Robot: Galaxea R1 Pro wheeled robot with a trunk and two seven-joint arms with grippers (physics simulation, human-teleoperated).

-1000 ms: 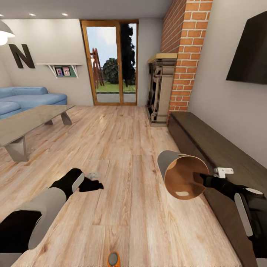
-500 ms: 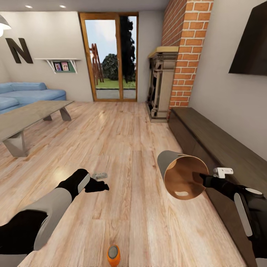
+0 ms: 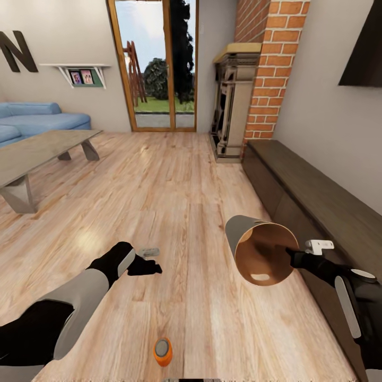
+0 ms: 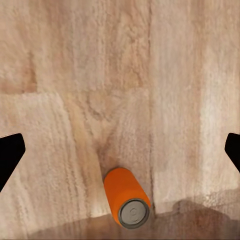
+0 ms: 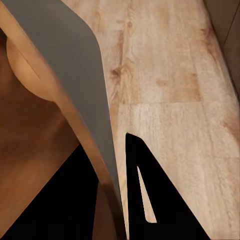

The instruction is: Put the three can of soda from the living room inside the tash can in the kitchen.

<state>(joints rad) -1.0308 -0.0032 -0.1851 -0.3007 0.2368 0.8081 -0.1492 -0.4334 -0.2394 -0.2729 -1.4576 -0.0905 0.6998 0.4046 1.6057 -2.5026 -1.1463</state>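
Note:
One orange can of soda (image 3: 163, 351) with a silver top appears to stand upright on the light wood floor close in front of me. The left wrist view has the same can (image 4: 126, 197) below my left gripper (image 4: 120, 150), whose black fingers are spread wide and empty. In the head view that left gripper (image 3: 146, 265) hovers over the floor, farther out than the can and slightly left. My right gripper (image 3: 291, 255) is shut on the rim of the grey tash can (image 3: 262, 254), held off the floor on its side with the brown inside facing me. The bin wall (image 5: 100, 125) runs between the right fingers.
A long dark low cabinet (image 3: 313, 196) lines the right wall, with a brick fireplace (image 3: 239, 106) beyond it. The grey-topped low table (image 3: 37, 154) and blue sofa (image 3: 37, 119) are at the left. A small grey piece is part of the left gripper. Glass doors (image 3: 156, 63) are straight ahead.
The camera has moved forward and tipped down, so the orange can shows more fully. My left arm has reached forward and to the right. The bin stays held the same way.

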